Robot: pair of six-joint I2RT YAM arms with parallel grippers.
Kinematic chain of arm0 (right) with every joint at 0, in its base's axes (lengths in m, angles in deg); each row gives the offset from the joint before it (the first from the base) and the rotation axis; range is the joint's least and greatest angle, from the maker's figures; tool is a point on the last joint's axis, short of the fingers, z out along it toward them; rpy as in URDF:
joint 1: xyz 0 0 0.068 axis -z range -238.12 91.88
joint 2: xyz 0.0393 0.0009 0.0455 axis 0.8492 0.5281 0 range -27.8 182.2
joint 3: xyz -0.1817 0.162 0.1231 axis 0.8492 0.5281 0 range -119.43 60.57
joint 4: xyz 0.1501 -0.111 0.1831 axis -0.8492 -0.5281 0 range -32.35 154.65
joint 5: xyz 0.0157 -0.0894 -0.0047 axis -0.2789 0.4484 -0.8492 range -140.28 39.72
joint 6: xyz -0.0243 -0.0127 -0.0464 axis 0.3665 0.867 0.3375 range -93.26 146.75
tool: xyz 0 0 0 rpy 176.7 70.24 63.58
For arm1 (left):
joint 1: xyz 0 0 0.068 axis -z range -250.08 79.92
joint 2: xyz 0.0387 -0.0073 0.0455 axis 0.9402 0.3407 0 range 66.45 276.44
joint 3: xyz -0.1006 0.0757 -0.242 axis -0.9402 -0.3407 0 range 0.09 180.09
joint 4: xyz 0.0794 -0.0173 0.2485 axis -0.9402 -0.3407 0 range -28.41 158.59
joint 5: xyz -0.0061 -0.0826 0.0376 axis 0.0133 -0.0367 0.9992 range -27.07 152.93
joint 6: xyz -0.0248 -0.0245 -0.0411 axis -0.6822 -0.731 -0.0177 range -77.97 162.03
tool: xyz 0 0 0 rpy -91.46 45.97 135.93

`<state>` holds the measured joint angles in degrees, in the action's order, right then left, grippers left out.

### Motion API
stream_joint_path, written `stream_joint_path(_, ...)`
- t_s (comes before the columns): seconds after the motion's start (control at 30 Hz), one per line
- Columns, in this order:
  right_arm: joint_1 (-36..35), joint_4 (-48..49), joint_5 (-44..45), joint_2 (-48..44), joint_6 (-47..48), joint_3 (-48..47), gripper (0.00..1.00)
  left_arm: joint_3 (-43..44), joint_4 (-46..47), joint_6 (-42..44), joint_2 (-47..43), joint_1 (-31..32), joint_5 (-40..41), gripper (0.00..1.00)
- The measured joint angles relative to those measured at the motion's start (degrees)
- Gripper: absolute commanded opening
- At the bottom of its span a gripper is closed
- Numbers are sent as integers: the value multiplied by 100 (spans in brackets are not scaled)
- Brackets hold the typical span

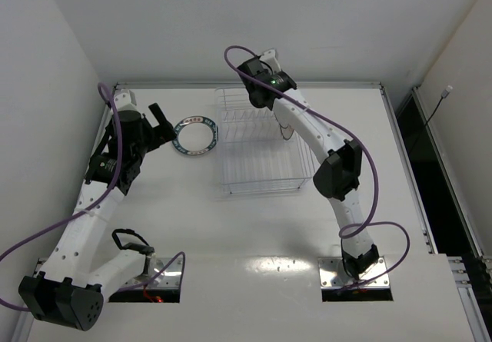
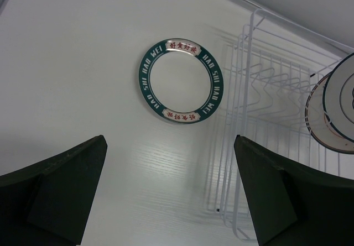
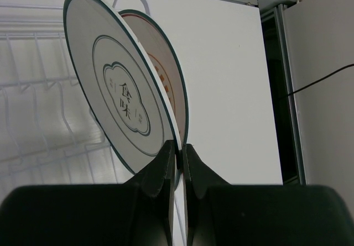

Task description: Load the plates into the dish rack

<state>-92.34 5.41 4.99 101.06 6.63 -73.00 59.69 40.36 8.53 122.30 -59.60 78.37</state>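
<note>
Left tool (image 2: 170, 146): fingers spread wide, nothing between them. It hovers over the white surface (image 1: 254, 234), near the left wall.

Teal-rimmed plate (image 2: 178, 81): lies flat on the surface, just ahead of the left tool and just left of the dish rack (image 1: 257, 165), apart from it.

Dish rack: clear, wire-walled, sits mid-surface with its tine rows visible. No plate seen seated in the tines.

Right tool (image 3: 177, 155): over the far end of the rack, fingers pressed together on the lower rim of the grey-ringed plate (image 3: 119, 97), which is held on edge and tilted left. The orange-centred plate (image 3: 166, 74) stands close behind it, face to face. Cannot tell whether it is in the same pinch.
</note>
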Motion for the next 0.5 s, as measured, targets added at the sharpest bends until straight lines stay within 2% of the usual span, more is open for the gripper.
stream_joint_path(0.5,81,55,26,-2,74,-44,0,0,0,4,0,0,4,100)
